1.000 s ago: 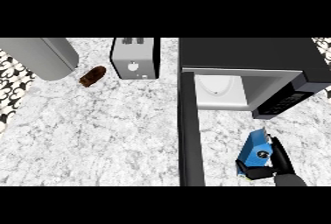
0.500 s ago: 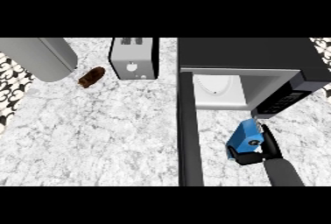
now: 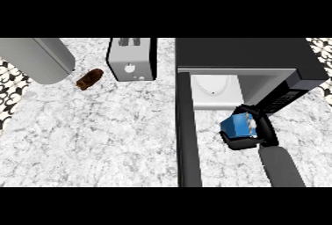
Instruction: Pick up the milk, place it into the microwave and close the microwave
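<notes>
Right now my right hand (image 3: 257,128) is curled round the milk (image 3: 236,125) — the blue carton sits pinched between thumb and fingers, held just in front of the microwave (image 3: 246,55) opening. So the pick-up is done, I'd say, and this is the carry-in step. The microwave door (image 3: 186,132) stands swung open on the left of the cavity, running down toward me, and the pale interior (image 3: 217,90) shows beyond the carton.

What comes next, as I judge it: push the milk forward past the lower lip of the opening, set it on the cavity floor, let go, draw back — then get round that door and swing it shut. The control panel (image 3: 285,97) at the right edge is close to my fingers, so the path wants to stay toward the middle.

Compared with half a second ago, the carton has moved up the view and nearer the opening, and my forearm reaches further in. The toaster (image 3: 133,59) and the brown item (image 3: 89,79) beside it haven't budged. My left hand isn't in sight.
</notes>
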